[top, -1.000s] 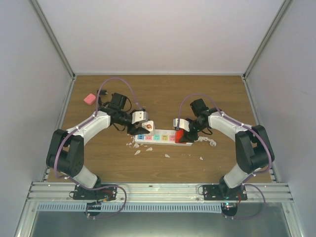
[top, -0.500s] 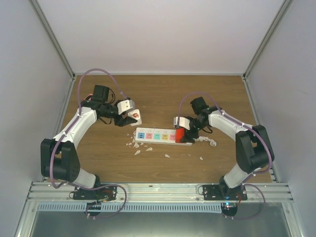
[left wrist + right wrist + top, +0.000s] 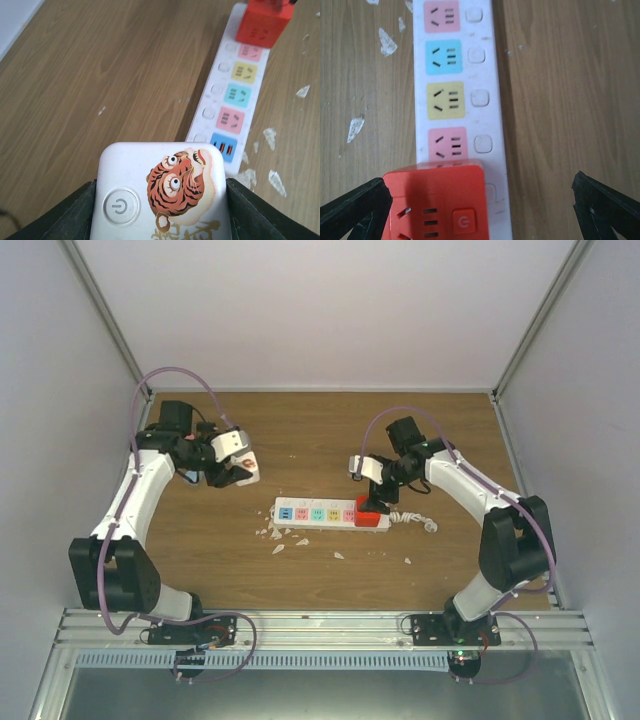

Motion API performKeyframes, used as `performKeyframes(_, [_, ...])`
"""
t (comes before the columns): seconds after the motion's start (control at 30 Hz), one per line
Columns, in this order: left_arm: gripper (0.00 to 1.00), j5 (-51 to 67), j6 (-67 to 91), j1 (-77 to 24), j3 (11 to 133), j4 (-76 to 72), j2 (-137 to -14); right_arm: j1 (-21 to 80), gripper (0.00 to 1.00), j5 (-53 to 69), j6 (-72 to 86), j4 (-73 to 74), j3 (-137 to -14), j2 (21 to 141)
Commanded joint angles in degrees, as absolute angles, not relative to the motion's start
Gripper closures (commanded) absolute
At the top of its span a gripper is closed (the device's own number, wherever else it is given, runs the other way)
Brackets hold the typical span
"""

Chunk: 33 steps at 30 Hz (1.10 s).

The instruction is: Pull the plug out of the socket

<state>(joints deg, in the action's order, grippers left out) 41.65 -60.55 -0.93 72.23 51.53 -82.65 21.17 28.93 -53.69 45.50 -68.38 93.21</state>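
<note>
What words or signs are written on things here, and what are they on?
Power sign, no letters: on the round button of the white plug.
Gold writing under the tiger picture on that plug: cut off at the edge, unreadable.
Power sign, no letters: on the button of the red block.
On the socket: no readable words.

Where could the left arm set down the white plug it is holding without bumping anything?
The widest bare table lies behind the socket, between both arms and the back wall. The wood between socket and arm bases is open too, bar scattered white flakes. Crowded: the socket's right end, with red adapter, open right gripper and coiled cord.
</note>
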Motion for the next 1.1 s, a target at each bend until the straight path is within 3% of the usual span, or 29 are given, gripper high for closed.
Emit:
performKeyframes(0.0, [0.64,36.29,-65.48,2.89,76.23,59.72,-80.04,20.85,0.00,31.33,-52.37,46.47,-71.48,91.40])
performKeyframes(0.5, [0.62,13.86,-82.68,14.73,83.14,71.98,-83.67,20.85,0.00,32.96,-50.67,46.94,-74.50,92.32])
performKeyframes(1.07, [0.59,-8.39,-83.83,17.16,80.81,67.59,-98.44,20.86,0.00,32.34,-49.90,44.91,-74.53,94.65])
